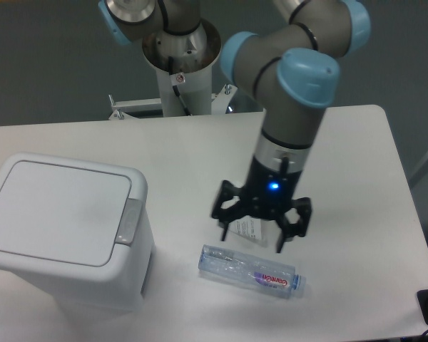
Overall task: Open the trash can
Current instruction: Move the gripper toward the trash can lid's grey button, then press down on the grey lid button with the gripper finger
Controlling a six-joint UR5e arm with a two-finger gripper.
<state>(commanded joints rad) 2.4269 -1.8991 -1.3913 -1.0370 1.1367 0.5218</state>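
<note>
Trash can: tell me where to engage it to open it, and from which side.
Go for the grey latch button at the right edge of the trash can lid. The lid lies flat and shut, offering no lip to pinch, so the gripper should probably come down from above and press there.

Place: a robotics lab or test cell.
Robot: a grey arm (292, 92) with light-blue joint caps, mounted on a metal pedestal (177, 64) bolted behind the surface.
Surface: a plain white surface (357, 164) with rounded corners, bare of household furnishings.
Backdrop: a plain dark grey wall (50, 64).
Props: a few test items laid out, a white trash can (64, 228), a plastic bottle (250, 271).
</note>
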